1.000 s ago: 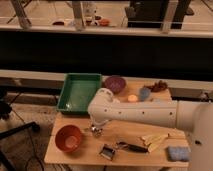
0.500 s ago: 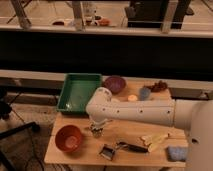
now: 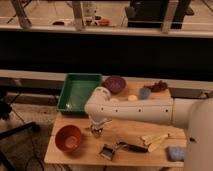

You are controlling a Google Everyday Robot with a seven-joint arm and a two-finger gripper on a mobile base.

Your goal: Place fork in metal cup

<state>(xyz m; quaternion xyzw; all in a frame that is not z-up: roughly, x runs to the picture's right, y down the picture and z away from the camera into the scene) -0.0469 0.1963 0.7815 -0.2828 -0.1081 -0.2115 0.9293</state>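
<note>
My gripper [image 3: 98, 128] hangs from the white arm [image 3: 135, 110] over the left-middle of the wooden table [image 3: 85, 155], just right of the orange bowl [image 3: 69, 138]. A small shiny silver thing [image 3: 95, 132] shows directly under the gripper; it looks like the metal cup, partly hidden by the gripper. I cannot make out the fork; it may be hidden at the gripper. A squarish metal piece [image 3: 106, 151] with a dark handle [image 3: 131, 147] lies at the front edge, below the gripper.
A green tray [image 3: 78, 92] stands at the back left, with a purple bowl [image 3: 115, 84], a small orange ball [image 3: 132, 98], a blue cup [image 3: 145, 93] and a brown item [image 3: 159, 86] to its right. Yellow pieces [image 3: 154, 140] and a blue sponge [image 3: 173, 152] lie front right.
The arm and gripper stay almost still over the same spot beside the orange bowl. Nothing on the table has visibly moved.
</note>
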